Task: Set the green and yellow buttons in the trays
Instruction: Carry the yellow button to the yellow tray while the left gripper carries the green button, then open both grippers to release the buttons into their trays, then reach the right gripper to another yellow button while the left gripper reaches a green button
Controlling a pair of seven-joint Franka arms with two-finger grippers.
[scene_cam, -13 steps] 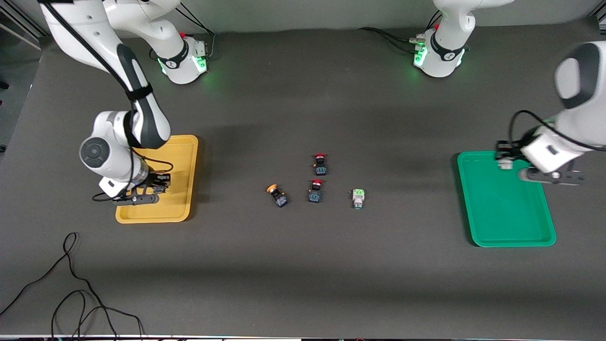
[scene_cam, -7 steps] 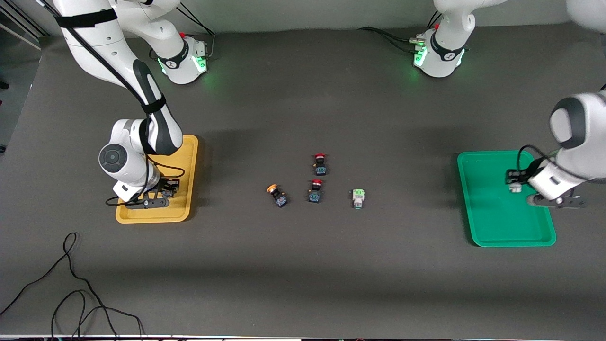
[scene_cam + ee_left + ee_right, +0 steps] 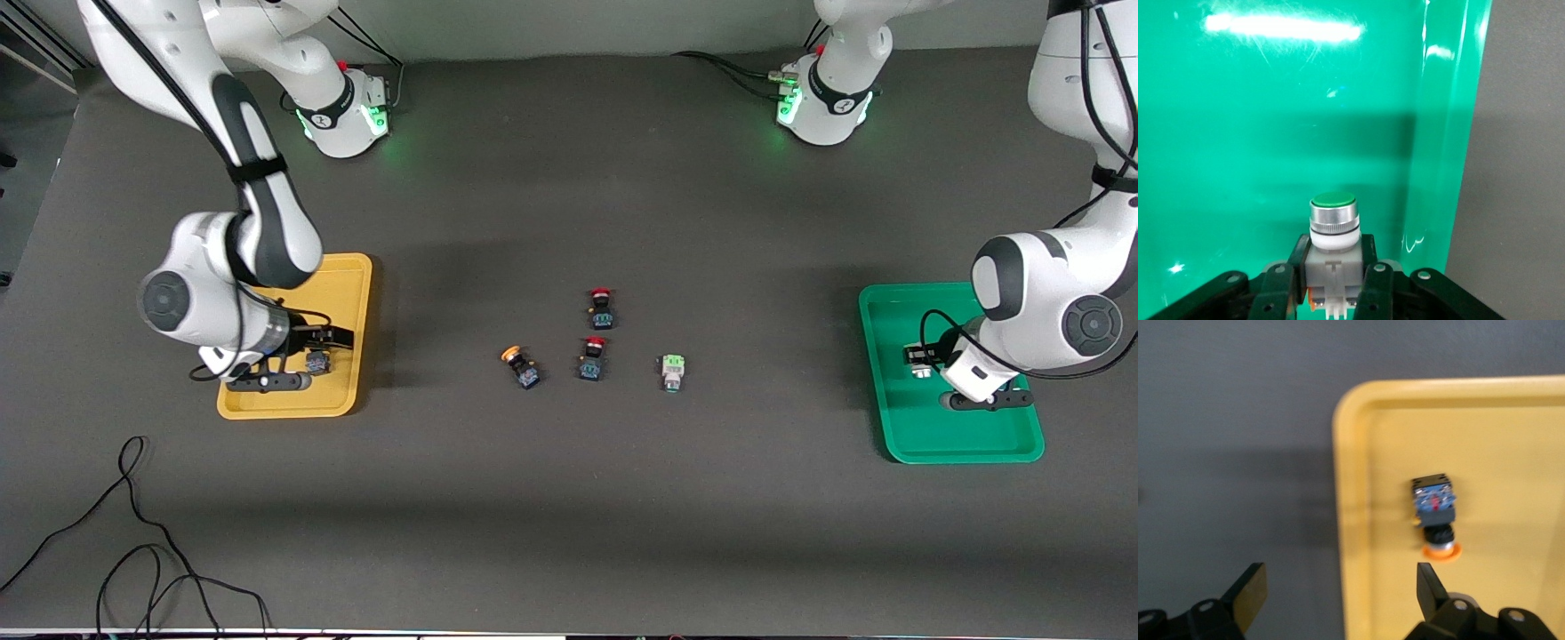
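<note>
The right arm hides part of the yellow tray (image 3: 351,293); the left arm covers a corner of the green tray (image 3: 889,391). The right gripper (image 3: 1338,593) hangs over the yellow tray's rim, fingers spread wide, empty; a yellow button (image 3: 1436,513) lies in the tray beneath. The left gripper (image 3: 1331,287) pinches a green button (image 3: 1333,227) over the green tray. On the table between the trays lie a second yellow button (image 3: 521,365), a second green button (image 3: 672,371) and two red buttons (image 3: 601,308).

One button (image 3: 316,362) in a tray (image 3: 351,293) — four buttons (image 3: 594,347) mid-table, between trays
</note>
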